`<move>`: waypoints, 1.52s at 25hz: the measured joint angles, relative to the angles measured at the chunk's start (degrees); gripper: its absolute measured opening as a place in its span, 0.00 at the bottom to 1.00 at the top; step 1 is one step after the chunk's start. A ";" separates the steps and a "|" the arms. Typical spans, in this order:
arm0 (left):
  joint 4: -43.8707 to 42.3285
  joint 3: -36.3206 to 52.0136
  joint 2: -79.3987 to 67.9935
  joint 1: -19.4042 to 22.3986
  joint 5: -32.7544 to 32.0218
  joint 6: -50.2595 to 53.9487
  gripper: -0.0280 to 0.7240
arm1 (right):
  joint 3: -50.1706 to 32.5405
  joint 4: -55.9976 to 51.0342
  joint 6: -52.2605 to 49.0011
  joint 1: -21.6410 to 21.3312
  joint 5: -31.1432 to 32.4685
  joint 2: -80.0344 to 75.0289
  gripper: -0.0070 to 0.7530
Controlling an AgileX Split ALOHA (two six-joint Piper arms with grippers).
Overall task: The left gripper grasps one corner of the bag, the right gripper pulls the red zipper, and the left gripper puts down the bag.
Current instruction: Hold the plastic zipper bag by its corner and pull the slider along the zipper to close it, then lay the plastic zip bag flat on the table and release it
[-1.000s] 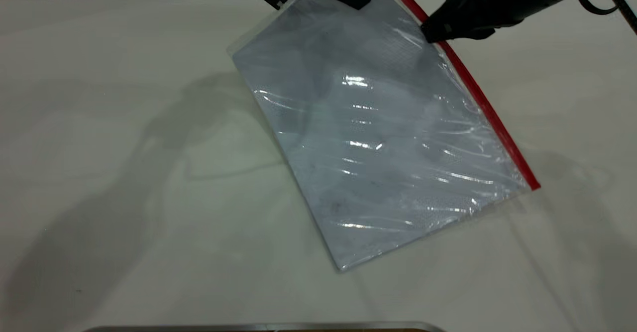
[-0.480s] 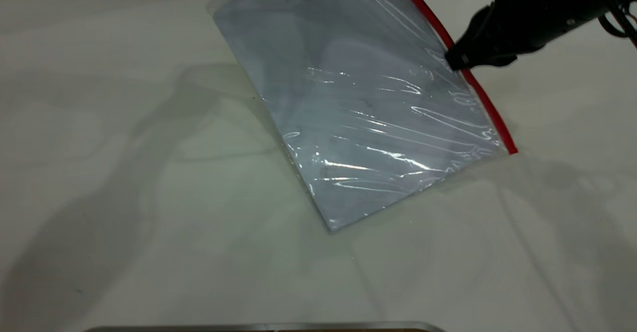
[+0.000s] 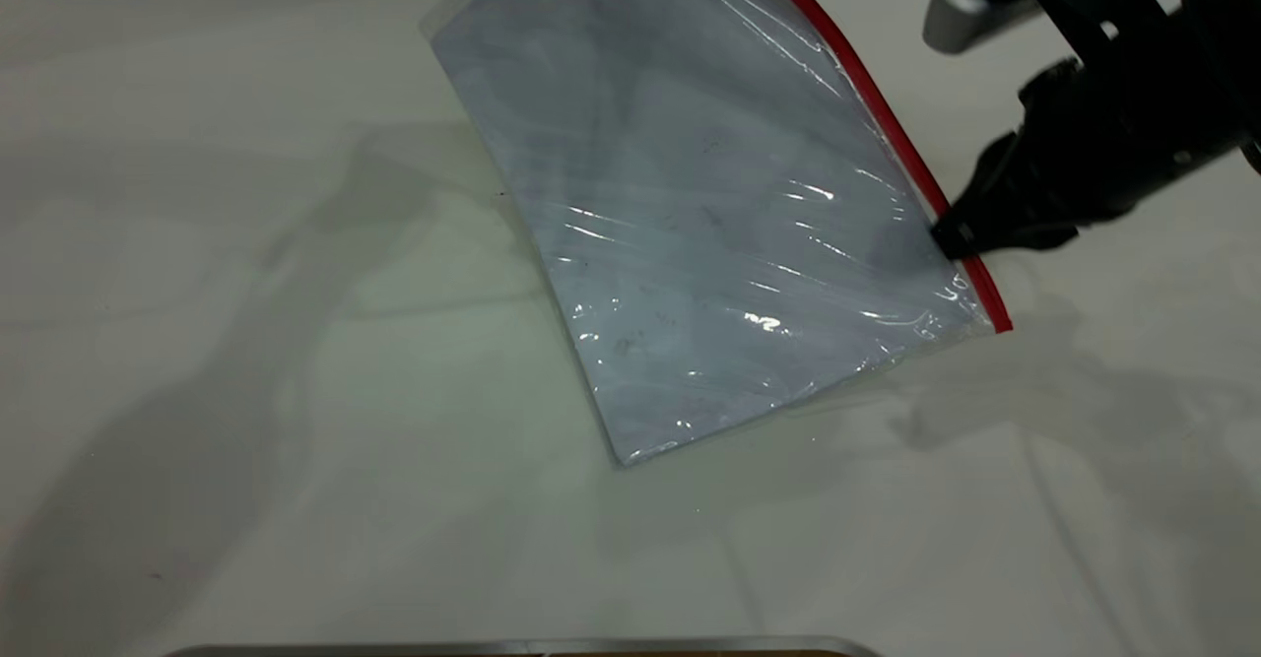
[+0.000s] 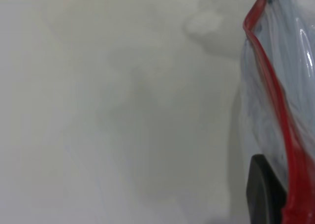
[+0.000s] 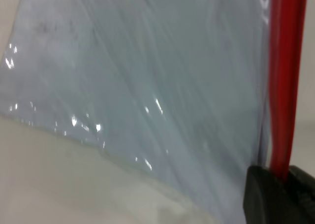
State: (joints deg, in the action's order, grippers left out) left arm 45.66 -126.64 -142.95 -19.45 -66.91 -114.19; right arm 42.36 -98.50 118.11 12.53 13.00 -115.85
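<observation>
Zipper-pulling is under way: the right gripper [image 3: 954,236], jaws clenched on the red zipper [image 3: 892,130], is sitting near the strip's lower end at 3 o'clock. The left gripper [image 4: 266,194] is gripping the bag [image 3: 690,204] by its raised top corner. A straight pull along the strip should keep it taut. The pale surface [image 3: 246,391] is lying bare around the bag's lower edge.

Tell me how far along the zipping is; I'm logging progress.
Done: the bag is lifted by one corner, its lower edge on the table. In hand: the right pincer clamps the red zipper near its lower end. Left: finishing the pull and the left pincer putting the bag down.
</observation>
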 joint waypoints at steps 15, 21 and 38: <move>-0.11 0.00 0.00 0.00 0.00 0.41 0.11 | -5.50 -1.15 -1.56 -0.04 -0.66 0.09 0.07; -0.99 0.00 0.00 0.18 0.00 8.08 0.16 | -5.74 -2.26 -1.56 -0.12 -1.03 0.09 0.24; -16.07 -5.77 0.15 0.47 1.11 51.10 0.80 | 1.09 -4.18 -4.00 -0.12 -0.97 3.43 0.77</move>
State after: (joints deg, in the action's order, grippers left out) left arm 29.59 -132.41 -142.81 -18.98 -65.80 -63.09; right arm 43.45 -102.67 114.11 12.40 12.03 -112.42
